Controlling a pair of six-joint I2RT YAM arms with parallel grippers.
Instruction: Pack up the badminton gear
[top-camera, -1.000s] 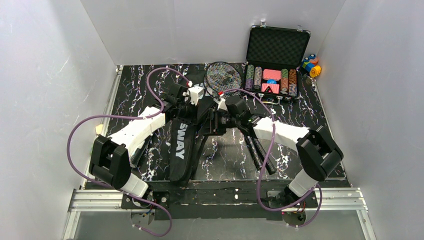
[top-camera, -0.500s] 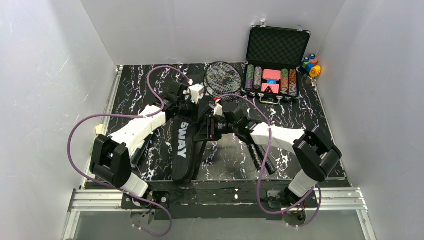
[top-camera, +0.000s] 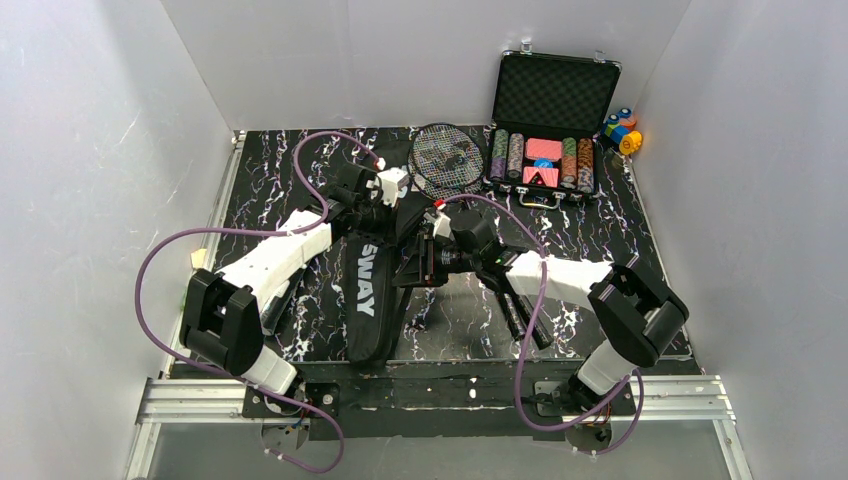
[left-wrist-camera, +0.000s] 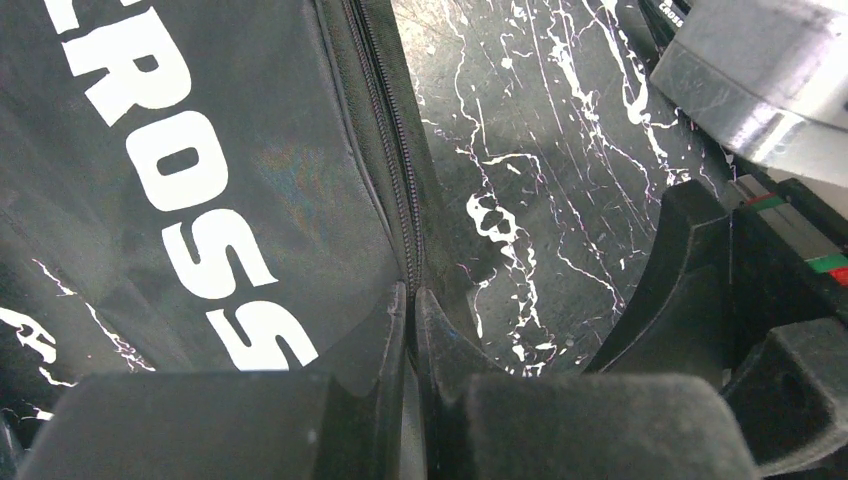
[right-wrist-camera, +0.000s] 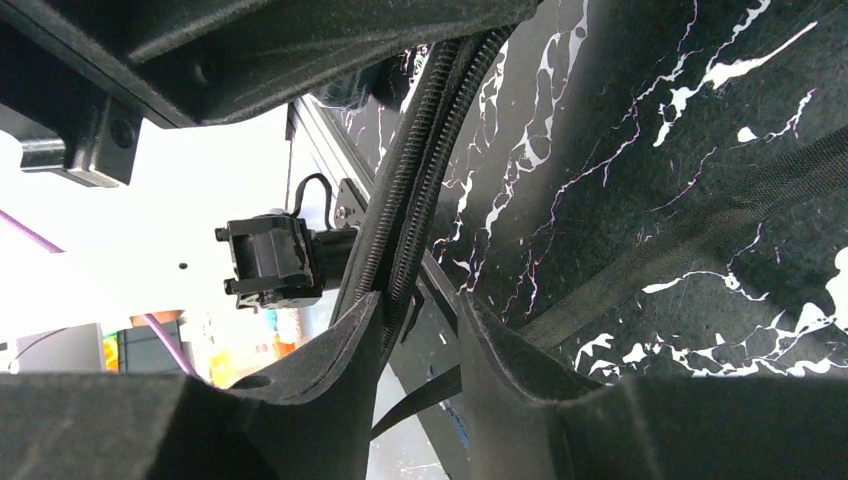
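CROSSWAY bag (top-camera: 362, 295) is lying long-ways on the black marble-look table (top-camera: 270, 170), running from about the middle down toward 7 o'clock in the overhead view. It's floppy matte black fabric with fat white block letters. A fine-toothed black zipper (left-wrist-camera: 388, 130) runs down its edge.

Left gripper (left-wrist-camera: 412, 305) is clamped right down on that edge. Its two black rubbery pads are squeezed together with the seam fabric pinched between them, just beside the "CROSS" lettering.

Right gripper (right-wrist-camera: 415, 320) comes in from 3 o'clock and sits close to the left one, near the bag's upper end. From its own camera the jaws are a narrow gap apart, and the zipper's ribbed teeth drop in against one finger (right-wrist-camera: 330, 345). Honestly can't tell if it's actually got a grip or the strip is just resting there. A flat webbing strap (right-wrist-camera: 700, 228) crosses the table behind it.

Two thin black racquets (top-camera: 447, 160) have their round strung heads overlapping at 12 o'clock. Their dark cylindrical grips poke out around 5 o'clock under the right arm.

Poker chip case (top-camera: 555, 100) stands open at 1 o'clock: hard shell, egg-crate foam in the lid, neat rows of chips. Small coloured blocks (top-camera: 622, 130) sit just beside it, against the wall.
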